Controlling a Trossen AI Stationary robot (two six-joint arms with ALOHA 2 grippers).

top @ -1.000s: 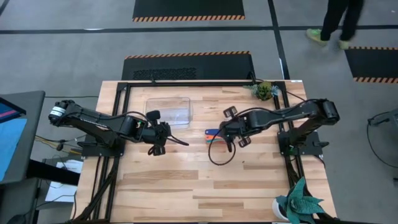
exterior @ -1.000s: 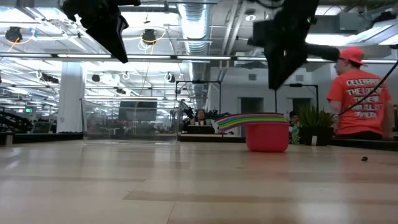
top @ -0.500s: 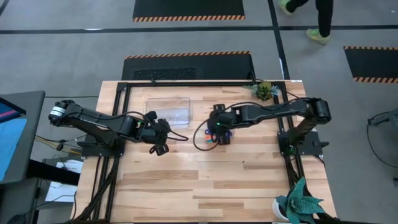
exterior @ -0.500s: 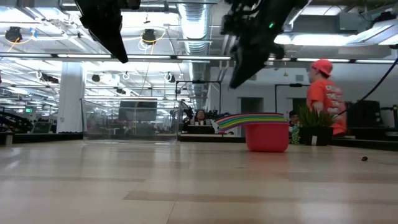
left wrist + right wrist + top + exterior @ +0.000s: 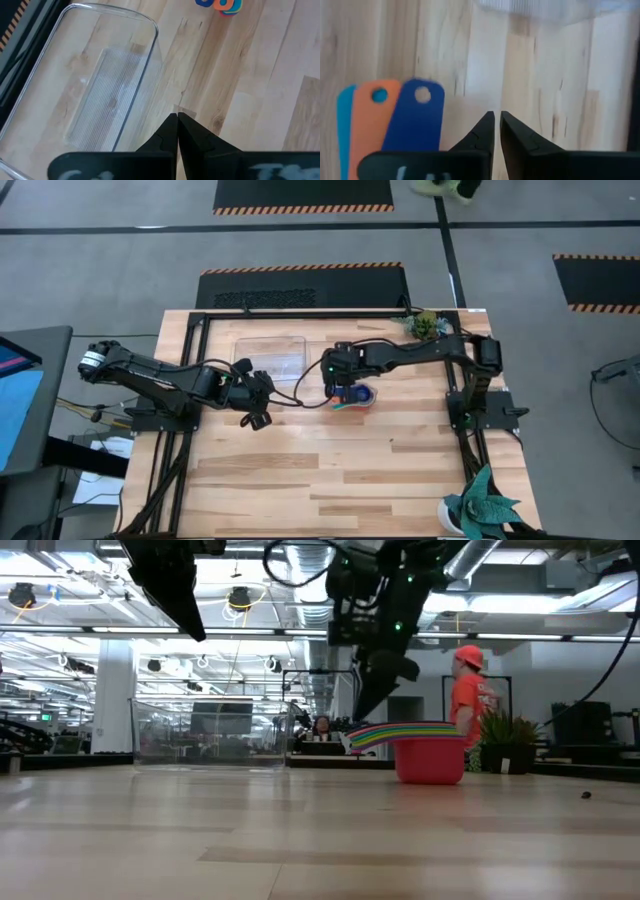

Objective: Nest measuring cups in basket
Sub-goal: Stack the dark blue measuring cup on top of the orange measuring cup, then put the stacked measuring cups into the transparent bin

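Note:
The measuring cups [image 5: 358, 396] sit nested in one stack on the table, right of the basket. In the low view the red cup [image 5: 430, 762] is the outermost and stands on its base, with the handles [image 5: 372, 735] fanned out toward the basket. The clear basket [image 5: 272, 357] rests on its base at the table's far middle. My right gripper [image 5: 496, 121] is nearly shut and hovers just above and beside the handle tips, next to the dark blue handle [image 5: 415, 120]. My left gripper [image 5: 177, 120] is shut and waits in the air near the basket's near edge.
A small green plant [image 5: 425, 325] stands at the table's far right corner, and another plant [image 5: 480, 500] at the near right. The near half of the table is bare wood. A person in an orange shirt [image 5: 468, 705] walks in the room behind.
My right gripper has swung toward the table's left, from the right side of the cup stack across it to above the handle tips, and has come lower. The cups have stayed where they were. The person behind has walked leftward.

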